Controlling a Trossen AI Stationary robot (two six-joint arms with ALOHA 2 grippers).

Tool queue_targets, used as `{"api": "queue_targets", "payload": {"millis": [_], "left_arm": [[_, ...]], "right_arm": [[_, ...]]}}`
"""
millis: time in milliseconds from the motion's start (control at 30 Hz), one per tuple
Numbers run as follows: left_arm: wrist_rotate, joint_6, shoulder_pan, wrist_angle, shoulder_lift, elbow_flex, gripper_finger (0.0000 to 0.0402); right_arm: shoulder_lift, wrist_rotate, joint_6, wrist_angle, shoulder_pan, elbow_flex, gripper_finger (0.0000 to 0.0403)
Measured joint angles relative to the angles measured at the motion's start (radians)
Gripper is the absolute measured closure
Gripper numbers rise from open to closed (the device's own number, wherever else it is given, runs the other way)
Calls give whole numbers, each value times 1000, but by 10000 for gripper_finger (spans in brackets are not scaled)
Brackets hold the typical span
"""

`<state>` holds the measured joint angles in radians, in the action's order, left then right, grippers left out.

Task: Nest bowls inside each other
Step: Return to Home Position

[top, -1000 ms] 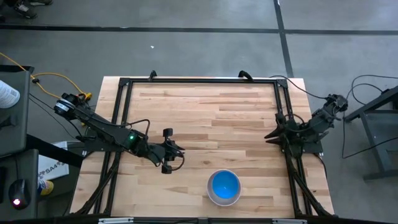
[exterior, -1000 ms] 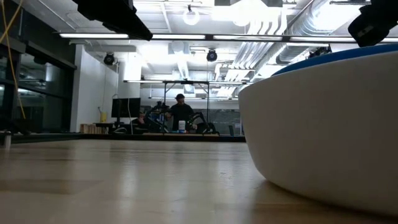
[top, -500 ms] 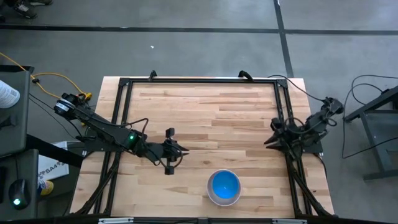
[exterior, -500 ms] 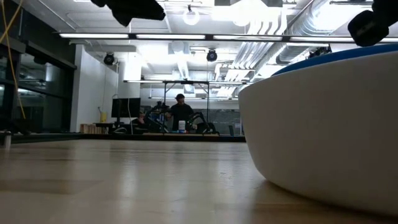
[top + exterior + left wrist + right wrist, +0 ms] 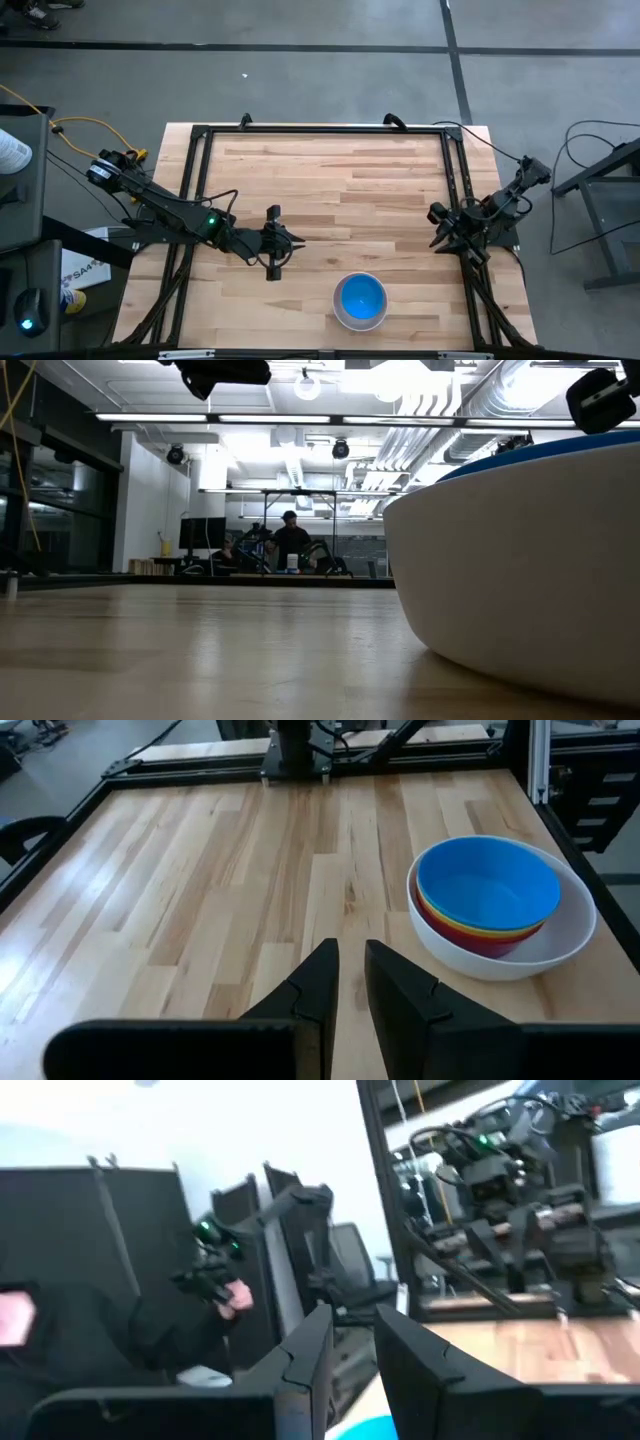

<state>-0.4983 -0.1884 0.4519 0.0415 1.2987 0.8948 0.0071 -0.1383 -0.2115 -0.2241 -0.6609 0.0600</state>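
The left gripper hung over the bare table, fingers drawn together with only a thin slit showing, gripping nothing; just beside it, the blue bowl sat topmost in the nested stack inside the white bowl; the right gripper, likewise drawn together and empty, was at the table's right edge.

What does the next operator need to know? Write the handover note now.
Left gripper: over the table's left-centre, jaws all but closed, empty.
Right gripper: at the table's right edge, jaws all but closed, empty.
Bowls: the blue bowl tops a stack inside the white bowl, by the table's near edge. The yellow bowl and red bowl show as rims beneath; anything lower is hidden.
Done: nesting looks complete.
Left: probably only parking both arms.
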Motion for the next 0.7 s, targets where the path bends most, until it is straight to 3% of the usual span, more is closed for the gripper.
{"api": "queue_targets", "payload": {"millis": [267, 500, 700], "left_arm": [[-2, 1, 0, -41, 0, 0, 350], [-2, 0, 0, -40, 0, 0, 350], [-2, 1, 0, -41, 0, 0, 350]], "right_arm": [[1, 25, -4, -107, 0, -51, 332], [1, 118, -10, -40, 0, -51, 332], [1, 114, -27, 54, 0, -52, 332]]}}
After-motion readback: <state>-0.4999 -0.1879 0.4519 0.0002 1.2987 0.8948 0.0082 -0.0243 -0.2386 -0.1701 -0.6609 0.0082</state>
